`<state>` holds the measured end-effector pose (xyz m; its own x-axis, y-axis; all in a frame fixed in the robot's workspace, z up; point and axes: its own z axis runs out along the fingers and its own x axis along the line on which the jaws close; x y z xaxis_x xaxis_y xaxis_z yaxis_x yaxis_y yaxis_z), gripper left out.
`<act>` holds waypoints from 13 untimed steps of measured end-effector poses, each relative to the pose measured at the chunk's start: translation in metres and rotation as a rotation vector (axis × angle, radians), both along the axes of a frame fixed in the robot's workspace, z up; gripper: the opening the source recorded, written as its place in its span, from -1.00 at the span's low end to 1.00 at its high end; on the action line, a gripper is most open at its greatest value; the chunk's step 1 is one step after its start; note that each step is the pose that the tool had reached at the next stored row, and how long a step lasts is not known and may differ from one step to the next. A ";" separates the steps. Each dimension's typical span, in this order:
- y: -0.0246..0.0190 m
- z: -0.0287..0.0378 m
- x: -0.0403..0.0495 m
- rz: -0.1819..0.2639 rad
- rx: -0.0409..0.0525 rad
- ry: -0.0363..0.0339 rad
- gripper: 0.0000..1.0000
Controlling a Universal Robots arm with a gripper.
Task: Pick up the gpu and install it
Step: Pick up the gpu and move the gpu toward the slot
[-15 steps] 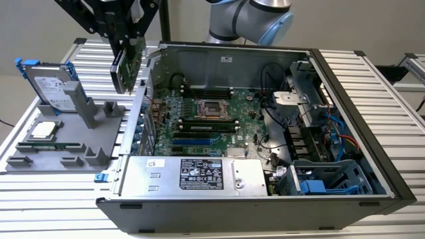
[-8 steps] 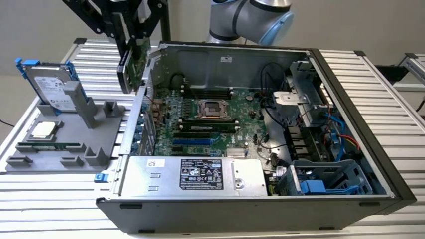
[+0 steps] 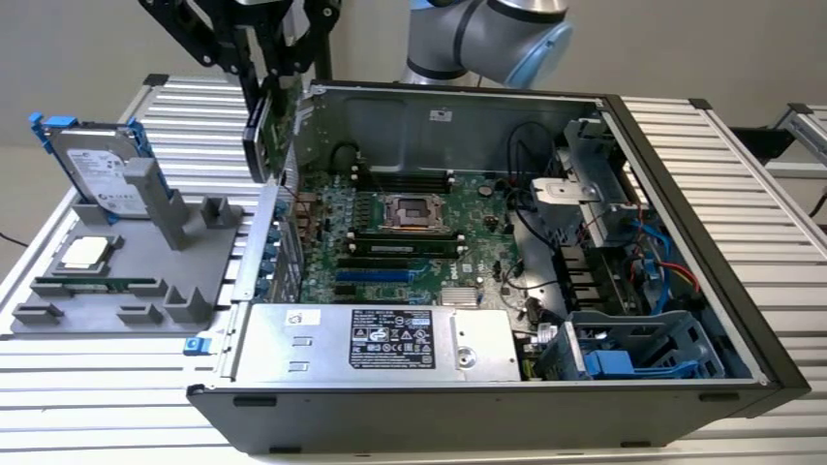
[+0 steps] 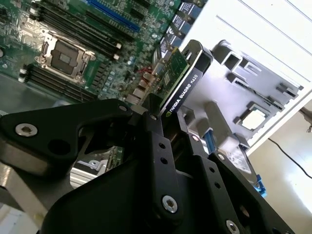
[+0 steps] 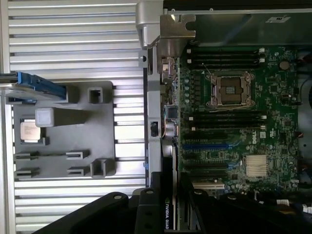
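The gripper [image 3: 267,82] is clamping the gpu [image 3: 258,136] between its black fingers and holding it upright, on edge, in the air. In the exterior view the gpu is hanging by the far corner of the open computer case [image 3: 452,426], over the case wall on the exterior view's left, clear of the motherboard [image 3: 491,242] and not seated in any slot. In the second wrist view the gpu [image 4: 181,80] is sticking out past the fingers [image 4: 152,114], its green board and black cooler edge showing. A gray holder [image 3: 130,310] is lying on the counter [image 3: 104,407] beside the case, on the exterior view's left. A hard drive [image 3: 97,170] in a blue frame is standing upright in the holder, with a processor chip [image 3: 84,254] lying flat nearby.
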<state>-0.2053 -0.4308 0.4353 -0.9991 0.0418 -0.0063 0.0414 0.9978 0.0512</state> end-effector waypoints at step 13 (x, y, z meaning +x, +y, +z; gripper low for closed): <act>0.0000 0.0000 0.0156 0.000 0.0000 0.0001 -1.00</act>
<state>-0.1897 -0.4309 0.4353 -0.9991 0.0417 -0.0062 0.0414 0.9978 0.0512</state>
